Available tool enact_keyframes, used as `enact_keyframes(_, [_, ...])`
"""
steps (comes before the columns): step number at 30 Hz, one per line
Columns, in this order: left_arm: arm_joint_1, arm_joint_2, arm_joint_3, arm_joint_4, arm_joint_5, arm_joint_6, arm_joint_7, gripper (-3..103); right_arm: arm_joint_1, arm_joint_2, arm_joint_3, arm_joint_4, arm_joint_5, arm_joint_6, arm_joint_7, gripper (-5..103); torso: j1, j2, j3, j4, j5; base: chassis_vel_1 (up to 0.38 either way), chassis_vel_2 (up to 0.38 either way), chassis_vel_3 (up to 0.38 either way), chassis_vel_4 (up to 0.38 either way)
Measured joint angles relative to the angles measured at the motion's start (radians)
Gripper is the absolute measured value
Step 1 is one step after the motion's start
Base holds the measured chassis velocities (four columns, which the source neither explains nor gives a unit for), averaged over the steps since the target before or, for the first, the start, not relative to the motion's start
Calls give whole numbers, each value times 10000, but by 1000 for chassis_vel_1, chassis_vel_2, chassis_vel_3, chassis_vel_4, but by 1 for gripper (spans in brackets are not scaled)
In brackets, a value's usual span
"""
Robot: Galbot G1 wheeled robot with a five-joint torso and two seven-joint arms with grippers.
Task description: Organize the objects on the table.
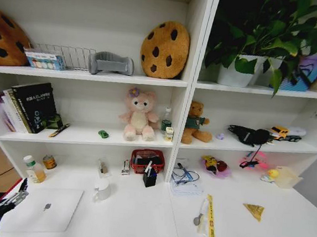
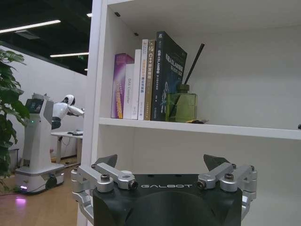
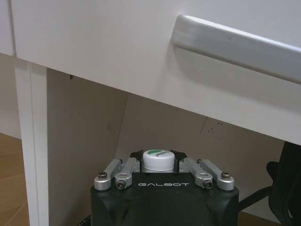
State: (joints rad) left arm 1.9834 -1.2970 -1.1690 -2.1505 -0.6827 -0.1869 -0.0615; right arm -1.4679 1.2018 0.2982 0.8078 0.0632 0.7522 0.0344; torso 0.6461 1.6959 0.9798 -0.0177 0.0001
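While the right gripper (image 3: 161,165) hangs low in front of the table (image 3: 94,42), under a drawer's metal bar handle (image 3: 235,44), its fingers (image 3: 123,172) are clamped on a small bottle (image 3: 158,160) with a green-and-white cap, which stands upright between them. Beyond it are the table's white panel leg and a pale wall under the top.

At the lower left corner of the head view, the left gripper (image 1: 19,190) sits beside the table's end, its fingers (image 2: 106,162) spread apart with nothing between them. From its wrist camera, books (image 2: 146,80) and a green reed diffuser (image 2: 181,106) stand on a shelf above it.

Just right of that gripper on the table top lies the silver laptop (image 1: 45,208), closed and flat. A white mug (image 1: 102,190) stands near its far right corner. Behind the laptop, by the shelf's side wall, stand an orange-filled bottle (image 1: 33,169) and a small jar (image 1: 49,161). Farther right sit a red basket (image 1: 147,161) and a black pen holder (image 1: 150,177), touching or nearly so; that is hard to tell. Right of the shelf divider, a coiled blue cable (image 1: 184,176) rests on a white pad, and a yellow strip (image 1: 211,217) lies near the front edge with a yellow triangular piece (image 1: 255,210) well apart from it. On the shelf above, a tiny green toy car (image 1: 103,134) sits beside a pink plush (image 1: 140,116).
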Motion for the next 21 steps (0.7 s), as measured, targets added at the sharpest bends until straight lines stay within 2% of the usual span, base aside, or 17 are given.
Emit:
enact_keyframes(12, [118,188,31,4,64,-20,-6,100,1026,350,-99,-796,79,-46,-48,30,0,2,-1,1,-2,0,0,0,0])
enact_keyframes(20, [135,196,18,4,76,-21,-5,100,1451,336,-188,-1082,-27,6,-103,30,0,1,-1,0,0,0,0,0,0])
enact_keyframes(21, [141,196,11,15,76,-22,-5,100,1460,325,-191,-1069,-25,-6,-111,27,0,1,-1,0,-2,0,0,0,0])
